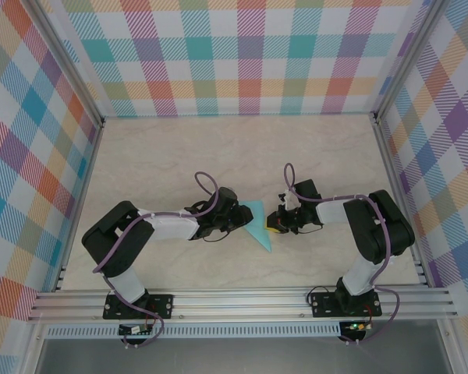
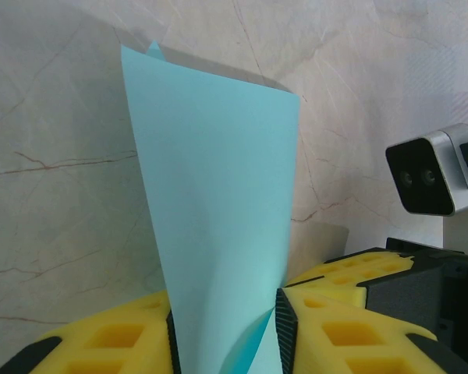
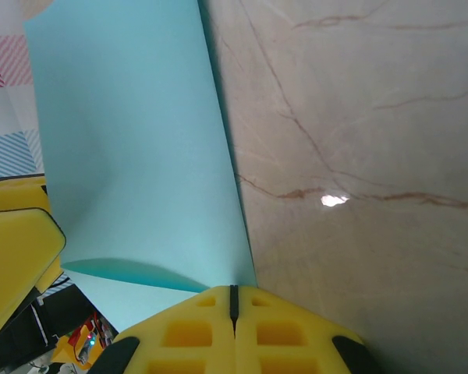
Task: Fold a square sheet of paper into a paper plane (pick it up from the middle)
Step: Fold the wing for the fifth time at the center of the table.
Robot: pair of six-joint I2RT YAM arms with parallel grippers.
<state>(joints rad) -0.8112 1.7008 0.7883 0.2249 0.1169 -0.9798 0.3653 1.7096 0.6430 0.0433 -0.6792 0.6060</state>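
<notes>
Near the middle of the table (image 1: 218,148), a little toward its near edge: the square sheet of paper (image 1: 257,226), creased, standing up between both arms; pinched at one edge by the right gripper (image 3: 234,300), fingers clenched together; threaded through the left gripper (image 2: 225,327), half-closed around a bowed fold, firm pinch impossible to tell; probably featherlight, floppy, easily crumpled; best taken gently on the crease.

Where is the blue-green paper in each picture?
Top external: teal paper, middle of the marble tabletop.
Left wrist: paper mid-frame, between the left gripper's yellow fingers.
Right wrist: paper upper left, above the right gripper's yellow fingers.
Shared landmark: the marble tabletop.
</notes>
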